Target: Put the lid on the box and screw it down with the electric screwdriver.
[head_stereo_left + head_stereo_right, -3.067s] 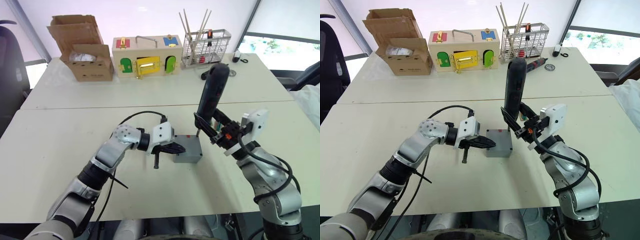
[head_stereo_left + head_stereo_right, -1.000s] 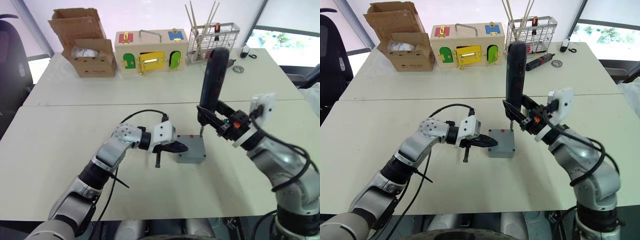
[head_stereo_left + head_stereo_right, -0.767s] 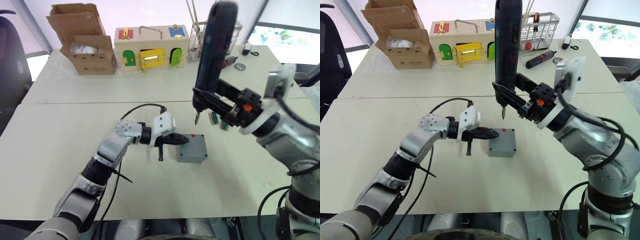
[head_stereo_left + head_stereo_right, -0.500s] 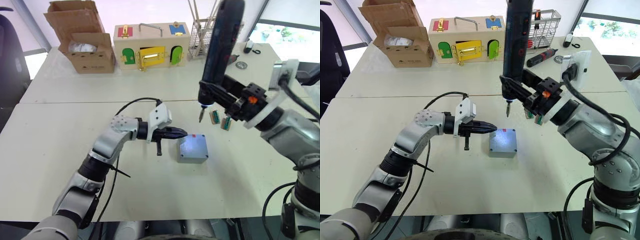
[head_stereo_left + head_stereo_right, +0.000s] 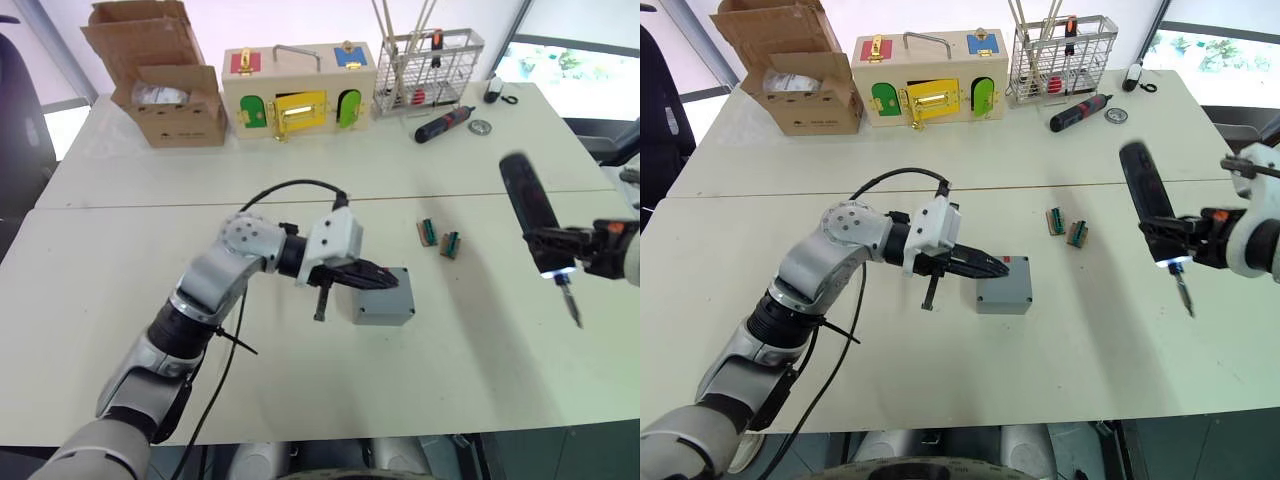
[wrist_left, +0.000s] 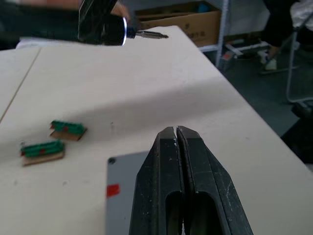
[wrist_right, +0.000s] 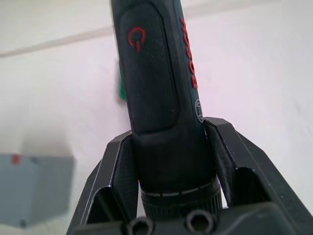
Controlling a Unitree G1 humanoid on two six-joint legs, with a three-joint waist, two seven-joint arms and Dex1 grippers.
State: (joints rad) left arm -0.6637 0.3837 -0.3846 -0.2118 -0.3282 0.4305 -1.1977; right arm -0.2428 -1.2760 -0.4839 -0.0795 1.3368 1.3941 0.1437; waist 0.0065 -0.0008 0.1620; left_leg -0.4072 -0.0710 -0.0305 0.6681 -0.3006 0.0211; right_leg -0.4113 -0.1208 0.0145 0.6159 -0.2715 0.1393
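My left gripper (image 6: 176, 131) had its two black fingers pressed together with nothing between them, and their tips hung over the near edge of the box (image 5: 383, 296). The box sat on the front table (image 5: 120, 300) with the lid (image 5: 1005, 279) on top of it, and a small red mark showed on the lid's grey surface near one corner hole in my left wrist view. A short black pin (image 5: 320, 303) stuck down beside the gripper, just off the box's left side.

My right gripper (image 7: 171, 161) was clamped around the electric screwdriver (image 5: 533, 230), a finger on each side of its thick black body. I held it well to the right of the box, above the table, tilted so the lit tip and metal bit (image 5: 570, 301) pointed down towards the surface.

Two small green connector blocks (image 5: 439, 238) lay on the table between the box and the screwdriver. On the far table stood a cardboard box (image 5: 160, 85), a wooden latch box (image 5: 298, 92), a wire basket (image 5: 428, 68) and a smaller black-and-red screwdriver (image 5: 444, 124).
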